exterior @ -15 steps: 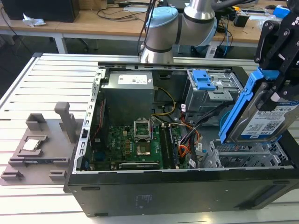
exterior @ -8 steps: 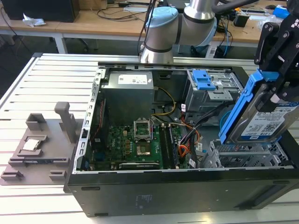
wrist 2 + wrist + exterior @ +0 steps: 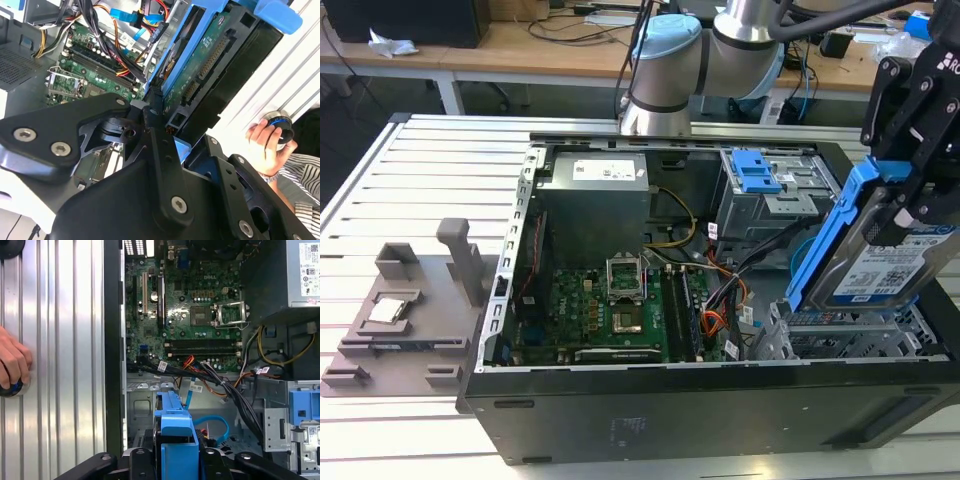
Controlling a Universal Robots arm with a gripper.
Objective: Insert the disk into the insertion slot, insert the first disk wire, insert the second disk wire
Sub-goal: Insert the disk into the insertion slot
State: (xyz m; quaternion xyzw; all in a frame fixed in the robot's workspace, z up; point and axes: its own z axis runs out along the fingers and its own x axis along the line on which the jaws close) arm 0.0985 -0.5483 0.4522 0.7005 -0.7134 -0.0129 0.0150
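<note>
Here, the disk (image 3: 892, 272) in its blue frame (image 3: 820, 250) is held tilted, pinched tight by the gripper (image 3: 905, 212), just above the slot (image 3: 840, 338) at the exterior view's right, inside the open case (image 3: 670, 420).

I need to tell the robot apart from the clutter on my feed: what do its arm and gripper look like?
The arm is silver-grey tubing with rounded light-blue joint caps and a dark cable running by it. The gripper is matte black, built of angular linkage bars fastened with silver screw heads, with white lettering on its body.
</note>
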